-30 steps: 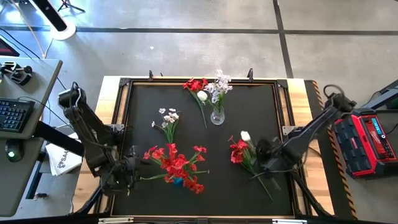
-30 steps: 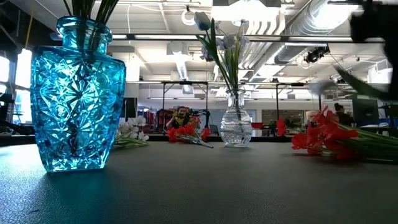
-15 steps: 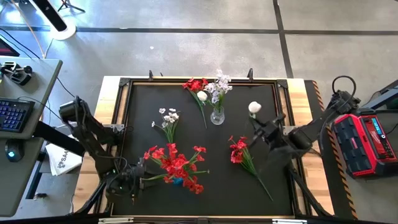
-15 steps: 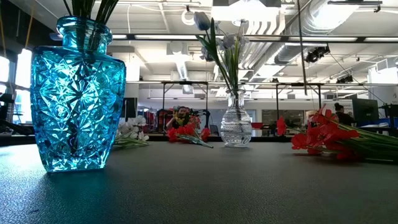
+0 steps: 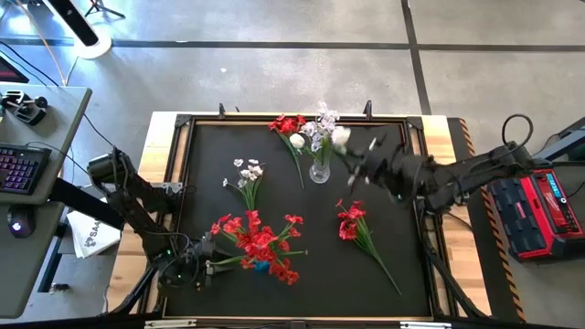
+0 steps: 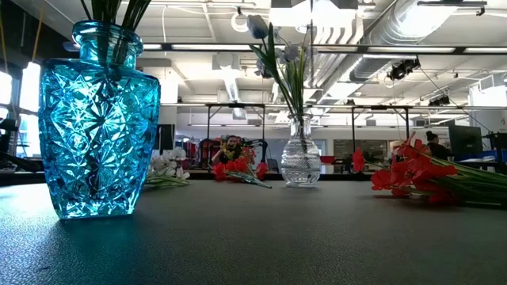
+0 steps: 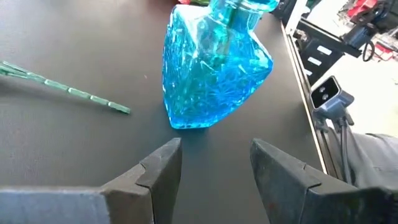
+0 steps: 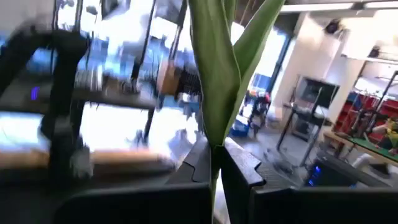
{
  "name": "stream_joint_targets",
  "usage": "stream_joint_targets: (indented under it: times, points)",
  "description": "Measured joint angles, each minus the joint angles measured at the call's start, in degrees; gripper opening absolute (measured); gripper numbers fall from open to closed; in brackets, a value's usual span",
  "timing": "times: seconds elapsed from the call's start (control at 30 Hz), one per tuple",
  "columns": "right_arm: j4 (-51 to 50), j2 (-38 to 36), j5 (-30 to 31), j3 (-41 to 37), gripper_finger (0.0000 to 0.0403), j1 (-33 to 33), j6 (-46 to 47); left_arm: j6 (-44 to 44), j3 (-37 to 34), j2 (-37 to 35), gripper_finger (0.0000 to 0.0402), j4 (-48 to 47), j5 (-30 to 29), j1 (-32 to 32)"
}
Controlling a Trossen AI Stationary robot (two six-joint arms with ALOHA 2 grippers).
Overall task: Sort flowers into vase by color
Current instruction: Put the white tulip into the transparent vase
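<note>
Beside clear vase (image 5: 319,170): right gripper (image 5: 358,164) clamped on white flower (image 5: 340,135). Near blue vase (image 7: 211,62): left gripper (image 7: 214,158), fingers spread, holding nothing.

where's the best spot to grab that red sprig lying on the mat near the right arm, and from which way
Grip the bare lower stem of the red sprig, coming straight down from above. It lies flat on the black mat, red blooms toward the clear vase and the thin stem trailing toward the mat's front right corner. That end looks free of leaves and neighbours, so fingers can probably straddle it crosswise.
</note>
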Motion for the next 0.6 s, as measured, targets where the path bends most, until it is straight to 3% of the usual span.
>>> stream_joint_targets:
  times: [0.13, 0.3, 0.6]
  points:
    - [3.92, 0.25, -10.47, -1.87, 0.0000, -7.22, 3.24, 1.11, 0.00, 0.00, 0.0176, 0.10, -0.77, 0.00]
    - [3.18, 0.31, -10.71, -5.13, 0.0000, -12.89, 7.75, 1.35, 0.00, 0.00, 0.0176, 0.34, -1.16, 0.00]
    - [4.20, 0.28, -10.90, -11.03, 0.0000, -16.66, 15.08, 1.48, 0.02, 0.00, 0.0176, 0.33, -2.21, 0.00]
